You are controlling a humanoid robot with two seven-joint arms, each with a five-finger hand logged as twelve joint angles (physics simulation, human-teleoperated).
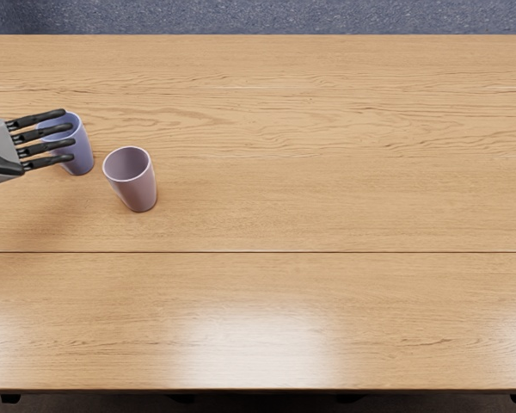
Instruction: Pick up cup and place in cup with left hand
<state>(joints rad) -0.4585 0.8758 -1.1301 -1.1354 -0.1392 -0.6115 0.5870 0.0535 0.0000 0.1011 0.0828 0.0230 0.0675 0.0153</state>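
My left hand [72,140] reaches in from the left edge of the head view, its black fingers extended and spread. These fingers pass over the blue cup [82,153] and hide part of its rim and left side; whether they touch it I cannot tell. Upright on the table, the pink-mauve cup [138,191] stands a little to the right of the blue one and nearer the front, with a narrow gap between them. No hand is at the pink cup.
Both cups stand on the left part of the wooden table [327,206]. The table's back edge runs across the top of the view, with a blue speckled floor [284,17] beyond it, and its front edge lies near the bottom.
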